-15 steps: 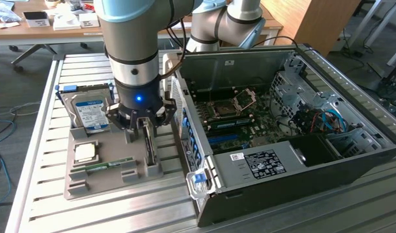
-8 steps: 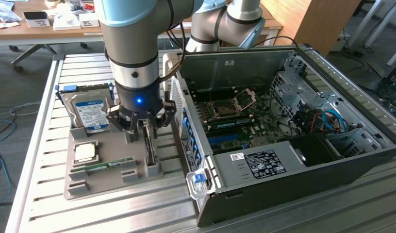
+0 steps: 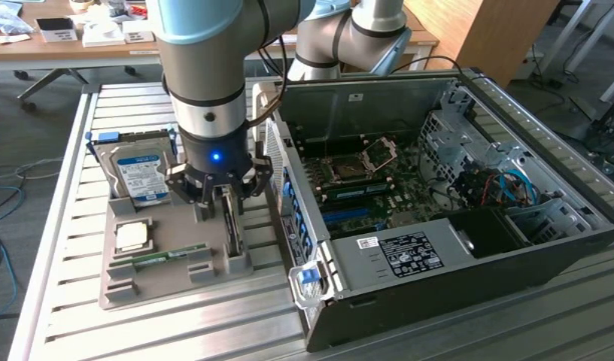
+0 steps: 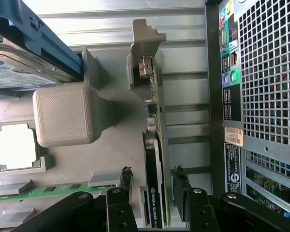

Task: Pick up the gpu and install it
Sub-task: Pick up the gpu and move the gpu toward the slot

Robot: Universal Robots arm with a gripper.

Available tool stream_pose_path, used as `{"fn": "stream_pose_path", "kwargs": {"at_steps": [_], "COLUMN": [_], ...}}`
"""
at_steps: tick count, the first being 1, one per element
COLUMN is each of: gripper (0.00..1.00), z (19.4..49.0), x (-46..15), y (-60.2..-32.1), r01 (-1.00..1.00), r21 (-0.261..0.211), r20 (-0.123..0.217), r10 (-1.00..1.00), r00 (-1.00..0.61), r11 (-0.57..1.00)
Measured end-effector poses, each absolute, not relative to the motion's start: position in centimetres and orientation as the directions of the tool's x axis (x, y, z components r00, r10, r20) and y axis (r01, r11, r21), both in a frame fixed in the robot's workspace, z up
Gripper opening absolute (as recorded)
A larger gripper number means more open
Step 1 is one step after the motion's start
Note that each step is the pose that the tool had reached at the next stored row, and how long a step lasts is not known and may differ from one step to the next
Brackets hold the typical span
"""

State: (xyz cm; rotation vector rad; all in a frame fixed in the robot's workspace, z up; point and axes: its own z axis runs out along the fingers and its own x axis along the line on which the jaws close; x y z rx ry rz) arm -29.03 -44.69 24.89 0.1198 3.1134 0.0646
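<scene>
A grey holder tray [image 3: 121, 289] lies on the slatted metal surface [image 3: 66, 323]. A hard drive [image 3: 141, 174] stands on edge at its far end; a square processor chip [image 3: 133, 237] and a green RAM stick [image 3: 166, 258] lie nearer. An open computer case [image 3: 548, 248] sits just beside, at the exterior view's right.

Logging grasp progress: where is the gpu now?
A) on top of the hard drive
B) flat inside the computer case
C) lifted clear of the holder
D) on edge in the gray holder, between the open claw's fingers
D: the gpu stands on edge in the gray holder, and the claw straddles it with gaps on both sides.
</scene>
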Motion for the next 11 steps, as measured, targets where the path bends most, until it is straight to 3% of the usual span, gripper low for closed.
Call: {"fn": "stream_pose_path", "kwargs": {"at_steps": [11], "gripper": [0.47], "z": [24.04], "x": [-29.03], "y": [-44.22], "r01": [0.053], "r21": [0.042], "r20": [-0.024], "r10": [0.054], "r00": [-0.998], "r11": [0.998]}}
